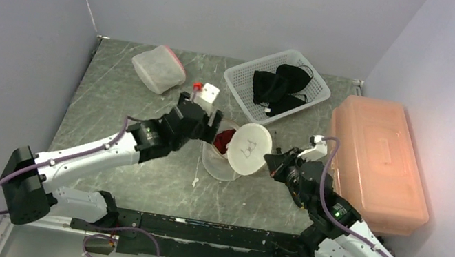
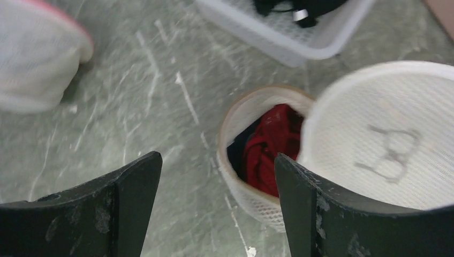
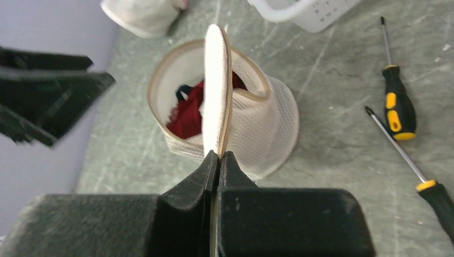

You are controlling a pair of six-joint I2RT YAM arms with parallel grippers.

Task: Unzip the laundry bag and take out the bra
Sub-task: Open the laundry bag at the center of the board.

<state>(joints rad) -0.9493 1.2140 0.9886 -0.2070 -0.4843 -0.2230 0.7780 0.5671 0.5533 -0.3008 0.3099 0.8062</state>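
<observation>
Three pale walls (image 1: 231, 3) enclose a scratched grey-green tabletop (image 1: 105, 94).

Top camera high behind my bases, looking down. My wrist cameras close, facing far. All three share round white mesh laundry bag (image 1: 238, 151).

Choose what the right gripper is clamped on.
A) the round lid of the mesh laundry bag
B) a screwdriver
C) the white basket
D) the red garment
A: the right gripper is shut on the edge of the round lid, while the red garment lies inside the laundry bag.
</observation>
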